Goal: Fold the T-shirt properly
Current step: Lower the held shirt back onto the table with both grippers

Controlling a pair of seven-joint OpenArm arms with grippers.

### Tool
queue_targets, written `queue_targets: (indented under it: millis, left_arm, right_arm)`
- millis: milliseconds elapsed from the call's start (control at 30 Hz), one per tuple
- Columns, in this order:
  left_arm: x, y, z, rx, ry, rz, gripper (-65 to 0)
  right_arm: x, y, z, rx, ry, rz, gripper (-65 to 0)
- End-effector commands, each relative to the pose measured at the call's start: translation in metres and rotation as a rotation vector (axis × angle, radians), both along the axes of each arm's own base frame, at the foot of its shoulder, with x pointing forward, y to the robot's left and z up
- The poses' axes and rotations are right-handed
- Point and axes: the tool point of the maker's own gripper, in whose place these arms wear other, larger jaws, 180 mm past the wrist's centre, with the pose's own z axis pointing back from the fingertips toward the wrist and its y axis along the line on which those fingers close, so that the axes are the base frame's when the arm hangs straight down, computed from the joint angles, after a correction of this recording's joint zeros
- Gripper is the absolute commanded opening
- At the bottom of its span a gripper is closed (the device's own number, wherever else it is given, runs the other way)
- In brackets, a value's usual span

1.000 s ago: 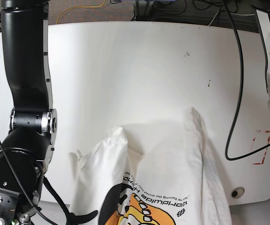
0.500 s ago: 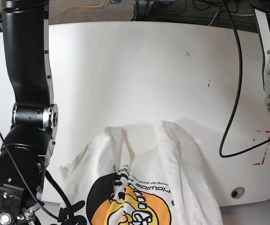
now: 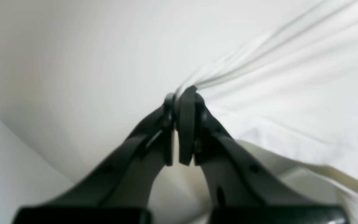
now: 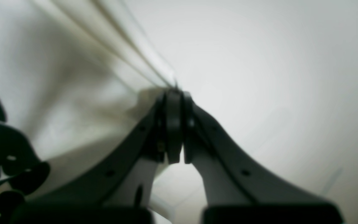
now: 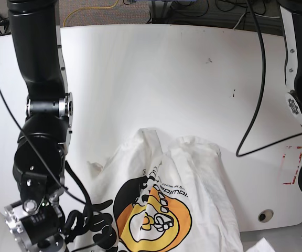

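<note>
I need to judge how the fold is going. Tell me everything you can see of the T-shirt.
The T-shirt is off-white, soft and wrinkled, with an orange-and-black round print and a line of small text. It hangs from both grippers over the white table at the near edge, running out of the base view. Both wrist views show cloth pinched taut: the left gripper and right gripper are each shut on a corner.

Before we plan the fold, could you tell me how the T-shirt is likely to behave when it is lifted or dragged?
The T-shirt is probably floppy: it hangs in rumpled ridges from the grippers. It likely stretches and bunches where pinched, as the taut pleats at the left end effector suggest. It seems light.
</note>
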Motion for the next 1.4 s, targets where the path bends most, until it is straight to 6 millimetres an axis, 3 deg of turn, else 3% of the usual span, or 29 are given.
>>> queue_targets:
  millis: [0, 200, 267, 467, 533, 600, 733, 867, 1000, 1267, 1333, 1367]
  left_arm:
    - [-0.008, 0.005, 0.004, 0.006, -0.023, 0.029, -65.0]
    - [-0.007, 0.002, -0.031, 0.028, 0.039, 0.034, -65.0]
    - [-0.007, -0.001, -0.065, 0.035, 0.106, 0.028, -65.0]
    - [-0.009, -0.004, -0.105, 0.042, 0.189, 0.016, -65.0]
    - [-0.011, -0.005, -0.117, 0.041, 0.214, 0.011, -65.0]
    - [-0.015, -0.011, -0.166, 0.029, 0.327, -0.022, -65.0]
    - [-0.013, -0.01, -0.179, 0.023, 0.366, -0.028, -65.0]
    - [0.0, -0.007, -0.175, 0.011, 0.377, -0.028, -65.0]
    - [0.021, 0.0, -0.151, -0.009, 0.357, -0.014, -65.0]
    - [0.037, -0.007, -0.084, -0.021, 0.243, -0.044, -65.0]
    - [0.032, -0.017, -0.046, -0.016, 0.143, -0.075, -65.0]
    - [0.031, -0.02, -0.039, -0.014, 0.126, -0.08, -65.0]
  right_arm:
    - [-0.015, -0.001, 0.014, -0.013, -0.061, -0.014, -65.0]
    - [-0.026, 0.006, -0.018, -0.055, -0.015, -0.007, -65.0]
    - [-0.034, 0.014, -0.043, -0.083, 0.024, 0.018, -65.0]
    - [-0.039, 0.016, -0.083, -0.093, 0.095, 0.03, -65.0]
    - [-0.04, 0.014, -0.097, -0.089, 0.124, 0.028, -65.0]
    - [-0.045, -0.008, -0.134, -0.016, 0.196, -0.014, -65.0]
    - [-0.045, -0.019, -0.148, 0.025, 0.227, -0.04, -65.0]
    - [-0.039, -0.027, -0.147, 0.067, 0.228, -0.064, -65.0]
    - [-0.028, -0.031, -0.134, 0.108, 0.205, -0.078, -65.0]
    - [-0.018, -0.034, -0.088, 0.111, 0.126, -0.074, -65.0]
    - [-0.02, -0.033, -0.054, 0.097, 0.06, -0.067, -65.0]
    - [-0.02, -0.034, -0.048, 0.097, 0.049, -0.068, -65.0]
